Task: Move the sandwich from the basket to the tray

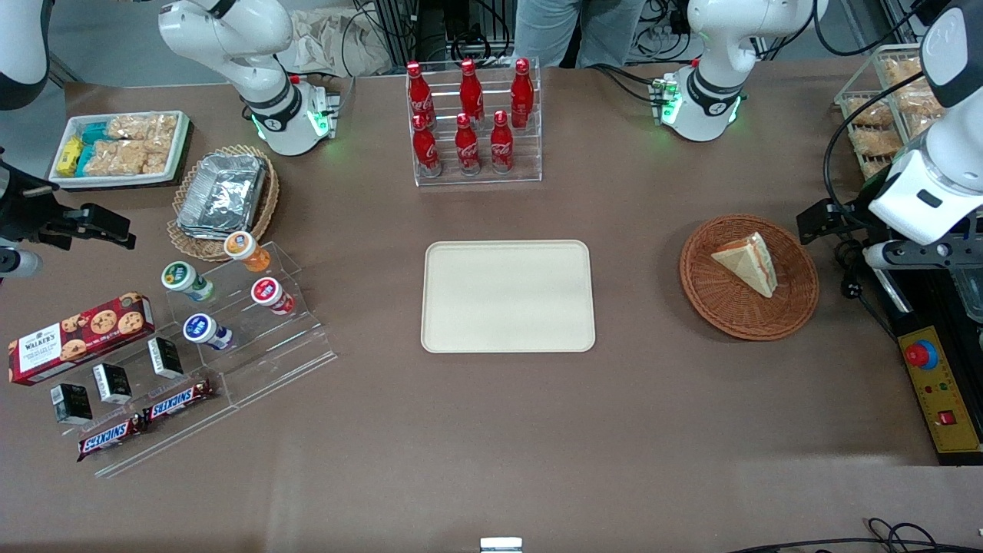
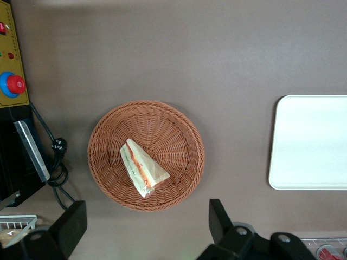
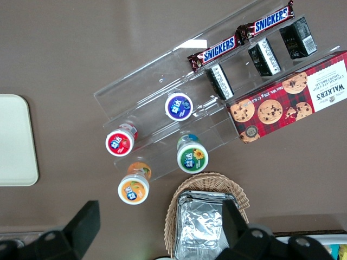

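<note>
Brown cloth covers the table [image 1: 660, 430]. The cream tray [image 1: 508, 296] lies flat at its middle, with nothing on it. Toward the working arm's end sits the reddish wicker basket [image 2: 146, 155], well apart from the tray. The sandwich [image 2: 142, 168] lies inside the basket. The left gripper [image 2: 146, 225] hangs high above the basket, its fingers [image 2: 218, 215] spread wide and holding nothing.

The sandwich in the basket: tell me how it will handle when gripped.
The sandwich looks soft, so it probably squashes under a firm pinch. Its clear wrap may be slippery. The gripper, open, hangs above the basket.
</note>
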Robot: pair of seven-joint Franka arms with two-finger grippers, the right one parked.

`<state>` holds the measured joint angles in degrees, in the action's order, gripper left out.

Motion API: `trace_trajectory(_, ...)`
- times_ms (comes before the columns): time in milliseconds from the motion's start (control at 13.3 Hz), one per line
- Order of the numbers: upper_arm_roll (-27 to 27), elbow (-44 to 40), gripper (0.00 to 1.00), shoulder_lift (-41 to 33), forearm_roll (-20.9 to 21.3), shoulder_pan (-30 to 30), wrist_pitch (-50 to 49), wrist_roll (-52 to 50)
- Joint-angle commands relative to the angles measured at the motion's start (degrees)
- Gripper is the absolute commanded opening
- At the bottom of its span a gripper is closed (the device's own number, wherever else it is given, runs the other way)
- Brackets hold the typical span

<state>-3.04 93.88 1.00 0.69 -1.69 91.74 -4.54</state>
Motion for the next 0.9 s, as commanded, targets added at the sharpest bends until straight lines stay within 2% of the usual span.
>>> trace_trajectory(0, -0.56, 0.69, 1.0, -1.43, 1.16, 0.2, 0.19, -1.26)
trace_trajectory(451, -0.56, 3.14, 1.0, -2.66, 1.25, 0.11, 0.19, -7.23)
trace_trajectory(826, -0.48, 16.74, 1.0, -11.44, 2.04, 0.38, 6.67, -13.63)
